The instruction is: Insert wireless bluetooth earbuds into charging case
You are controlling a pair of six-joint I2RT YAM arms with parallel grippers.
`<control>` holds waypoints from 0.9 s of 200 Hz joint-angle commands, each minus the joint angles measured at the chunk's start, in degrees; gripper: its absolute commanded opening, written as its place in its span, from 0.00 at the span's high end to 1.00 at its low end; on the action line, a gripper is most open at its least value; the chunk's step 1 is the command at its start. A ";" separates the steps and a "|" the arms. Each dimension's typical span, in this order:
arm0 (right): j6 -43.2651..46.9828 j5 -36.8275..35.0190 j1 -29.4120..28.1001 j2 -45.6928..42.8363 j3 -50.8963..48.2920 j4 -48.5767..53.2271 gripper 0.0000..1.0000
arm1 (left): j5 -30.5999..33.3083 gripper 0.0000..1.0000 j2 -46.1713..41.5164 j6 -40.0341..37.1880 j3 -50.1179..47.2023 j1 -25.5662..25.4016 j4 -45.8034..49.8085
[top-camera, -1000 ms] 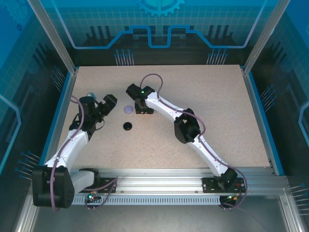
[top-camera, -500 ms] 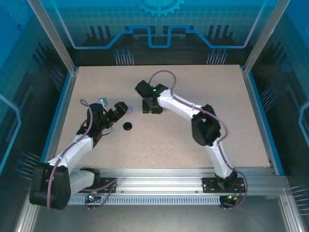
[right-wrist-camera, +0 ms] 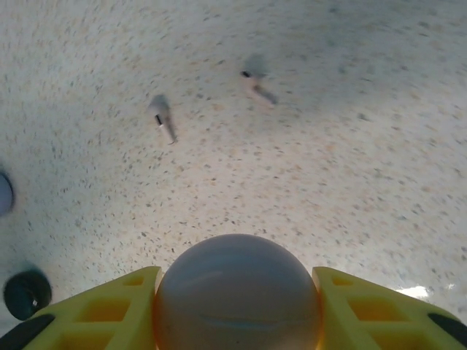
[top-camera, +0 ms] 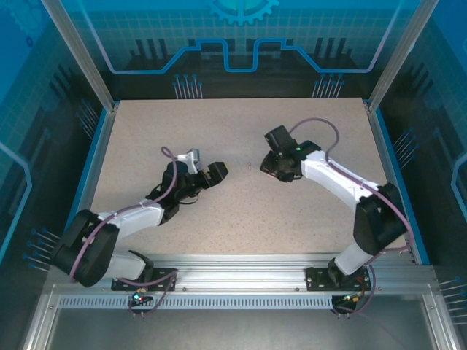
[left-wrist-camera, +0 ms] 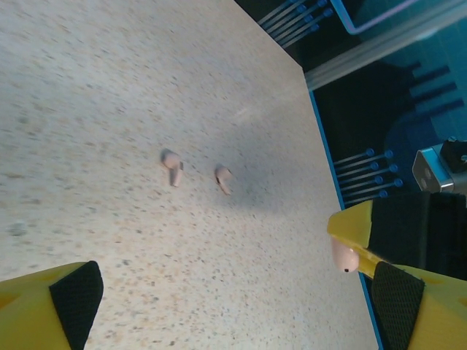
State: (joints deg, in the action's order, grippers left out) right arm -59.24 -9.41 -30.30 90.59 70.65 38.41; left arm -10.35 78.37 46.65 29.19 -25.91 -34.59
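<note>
Pink earbuds [left-wrist-camera: 174, 168] lie loose on the table [left-wrist-camera: 109, 73]; the right gripper [right-wrist-camera: 235, 286] clamps a round case [right-wrist-camera: 237, 310], seemingly so the wide-open left gripper [left-wrist-camera: 219, 281] can load them.

Speckled beige tabletop [top-camera: 241, 219] w/ thin blue edging [top-camera: 88, 175] down both sides, alu rail [top-camera: 241, 271] across the near edge. Alu posts [top-camera: 76, 51] slant up from the back corners. Back wall [top-camera: 241, 44] is a see-thru blue panel w/ grid & circuit-line print, gear motif [top-camera: 241, 9] top centre. Side panels dark blue. Light even, one small glare patch [right-wrist-camera: 417, 292] on the tabletop
</note>
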 commanded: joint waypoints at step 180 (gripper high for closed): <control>-29.61 3.93 -4.81 0.38 -2.65 -11.06 0.66 | 6.83 0.19 20.05 0.91 3.20 -14.91 -30.59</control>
State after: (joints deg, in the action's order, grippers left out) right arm -87.09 -5.61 -34.11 90.39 66.02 28.18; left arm -4.73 96.77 46.94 32.49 -40.01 -60.86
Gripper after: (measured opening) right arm 0.457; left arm 0.813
